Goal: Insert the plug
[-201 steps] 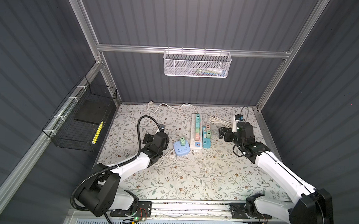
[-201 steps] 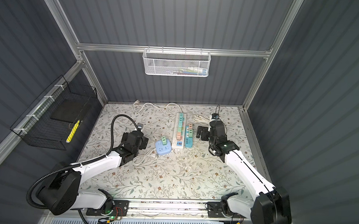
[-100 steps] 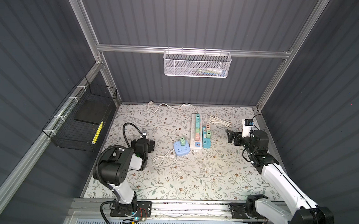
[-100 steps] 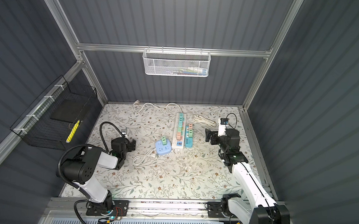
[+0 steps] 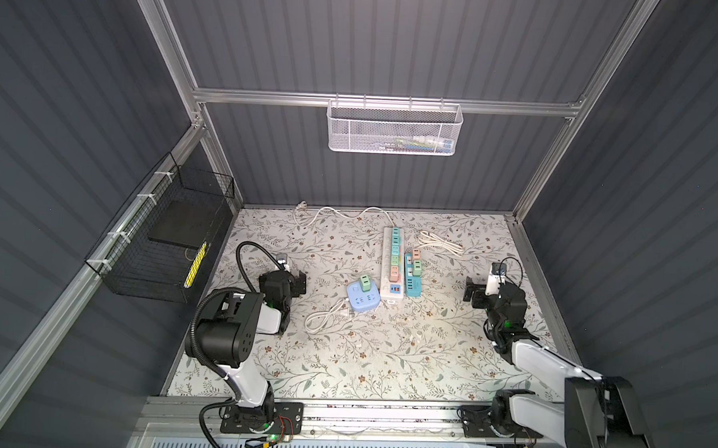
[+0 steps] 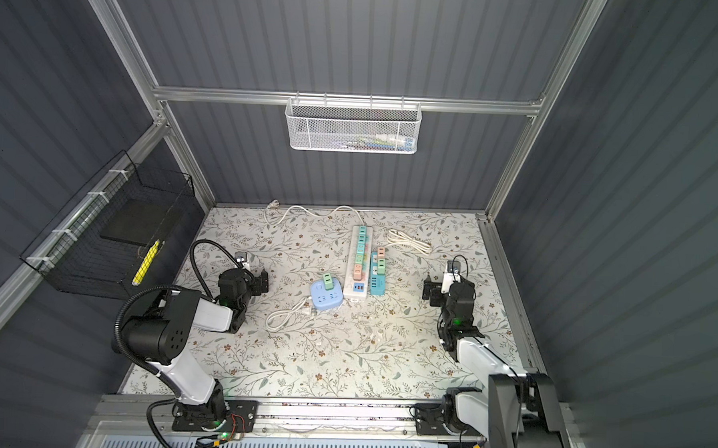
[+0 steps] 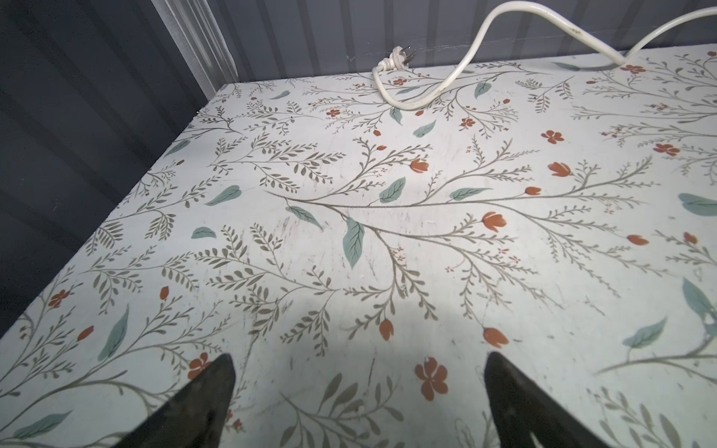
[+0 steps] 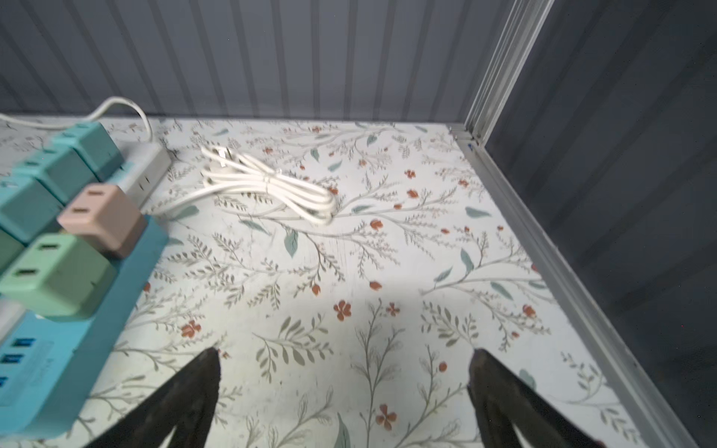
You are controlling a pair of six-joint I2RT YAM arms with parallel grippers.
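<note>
In both top views a green plug [image 5: 365, 281] [image 6: 328, 280] stands in a round blue socket cube [image 5: 362, 298] mid-table. Beside it lie a white power strip [image 5: 392, 259] packed with coloured plugs and a teal strip [image 5: 413, 279] carrying a pink plug [image 8: 101, 221] and a green plug [image 8: 58, 275]. My left gripper [image 5: 301, 282] [image 7: 359, 372] is open over bare mat, well left of the cube. My right gripper [image 5: 471, 290] [image 8: 345, 368] is open and empty, right of the teal strip [image 8: 77, 349].
The cube's loose white cord [image 5: 324, 317] curls in front of it. A bundled white cord [image 8: 271, 186] lies behind the teal strip, and the long strip's cord ends in a pronged plug [image 7: 397, 62] at the back wall. A white mesh basket [image 5: 394, 129] and a black wire basket [image 5: 169, 241] hang on the walls.
Both arms have pulled back from the middle: the left gripper moved left away from the blue cube, the right gripper moved right away from the strips. Both stay open and empty.
</note>
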